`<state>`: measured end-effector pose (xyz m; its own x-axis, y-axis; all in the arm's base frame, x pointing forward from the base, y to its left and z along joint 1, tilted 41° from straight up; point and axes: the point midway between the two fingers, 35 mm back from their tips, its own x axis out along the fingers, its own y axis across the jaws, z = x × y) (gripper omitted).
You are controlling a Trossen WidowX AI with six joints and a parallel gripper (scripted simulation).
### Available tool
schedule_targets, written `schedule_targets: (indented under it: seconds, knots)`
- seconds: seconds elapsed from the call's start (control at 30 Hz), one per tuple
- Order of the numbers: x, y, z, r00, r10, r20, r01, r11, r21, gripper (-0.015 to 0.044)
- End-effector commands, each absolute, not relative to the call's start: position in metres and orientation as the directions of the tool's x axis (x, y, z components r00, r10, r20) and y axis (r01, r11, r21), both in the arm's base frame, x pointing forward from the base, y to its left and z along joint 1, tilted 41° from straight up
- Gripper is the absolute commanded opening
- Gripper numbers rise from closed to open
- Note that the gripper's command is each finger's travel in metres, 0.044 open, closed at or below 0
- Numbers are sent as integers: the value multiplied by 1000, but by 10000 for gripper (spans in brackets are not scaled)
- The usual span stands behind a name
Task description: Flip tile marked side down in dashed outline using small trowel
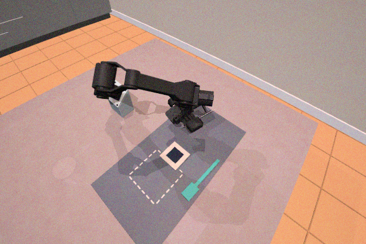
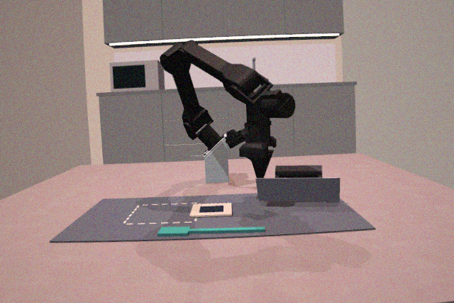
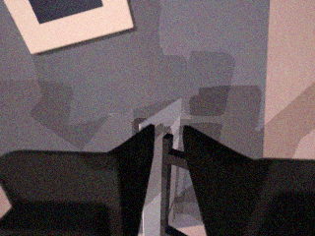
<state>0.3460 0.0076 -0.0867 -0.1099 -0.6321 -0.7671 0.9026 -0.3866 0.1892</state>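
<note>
One tile point(image 1: 163, 155) point(image 2: 211, 216) point(image 3: 81, 37): lying flat ahead and left of the jaws in the wrist view, well apart from them, dark-centred face up, across a corner of the dashed outline point(image 1: 142, 163) point(image 2: 161, 223)
Jaws point(image 1: 186, 126) point(image 2: 260, 176): slightly open, a narrow gap between the tips, nothing gripped, pointing down above the mat's end
Teal spatula point(image 1: 206, 174) point(image 2: 227, 230): flat on the mat beyond the tile from the arm's base, away from the jaws
Small trowel point(image 2: 297, 189): upright just beside the jaws, a dark bar point(image 2: 299, 171) behind its top edge
Mat point(image 1: 118, 191) point(image 2: 84, 222) point(image 3: 113, 74): under the jaws, its edge to their right in the wrist view
Room: mat surface between jaws and tile; bare worktop point(image 1: 88, 135) point(image 2: 396, 196) point(image 3: 292, 49) past that right edge
</note>
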Motion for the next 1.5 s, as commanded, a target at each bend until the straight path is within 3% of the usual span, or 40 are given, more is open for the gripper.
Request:
schedule_targets:
  seconds: [0.0, 0.5, 1.07, 1.47]
  knots:
    - [355, 6, -84, -102, -634, -766, 905, -379, 194, 100]
    - [360, 1, -83, -108, -631, -768, 901, -389, 193, 100]
    - [284, 48, -85, -106, -634, -766, 905, -380, 190, 100]
    - [281, 47, -86, -109, -639, -761, 909, -374, 184, 100]
